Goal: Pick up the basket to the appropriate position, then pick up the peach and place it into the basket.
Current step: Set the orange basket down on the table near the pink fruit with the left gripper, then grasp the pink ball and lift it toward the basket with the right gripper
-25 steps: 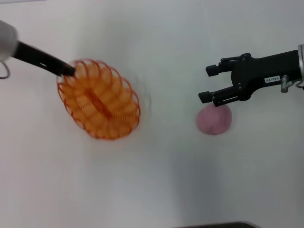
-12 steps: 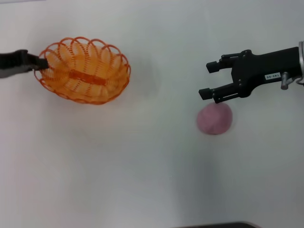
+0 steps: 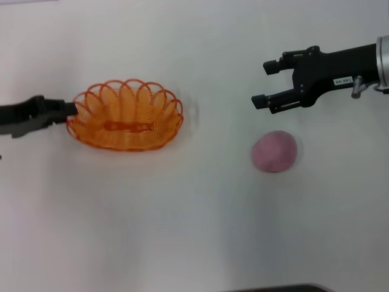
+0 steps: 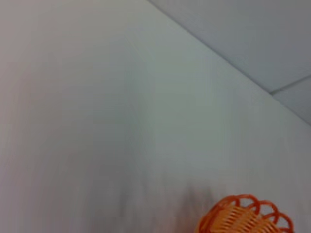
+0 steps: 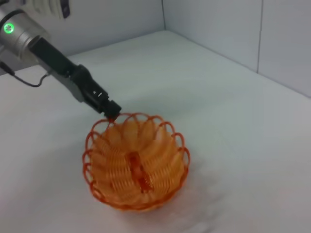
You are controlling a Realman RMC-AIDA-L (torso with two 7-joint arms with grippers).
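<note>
The basket (image 3: 125,123) sits upright on the white surface (image 3: 182,219) at the left of the scene, its long side running left to right. The left tool (image 3: 68,109) comes in from the left edge and is clamped on the basket's left rim; the right wrist view shows its tip pinching a rim loop (image 5: 112,116) on the side farthest from that camera. There the basket (image 5: 137,165) appears whole, with the flat orange strip (image 5: 137,171) lying along its floor. The left wrist view catches only a small part of the basket's looped rim (image 4: 248,218) at the frame's edge, against the pale surface. The peach (image 3: 275,151) lies on the surface at the right, well apart from the basket. The right tool (image 3: 266,83) hovers just beyond the peach on its far side, not touching it, its two fingers spread wide and holding nothing.
</note>
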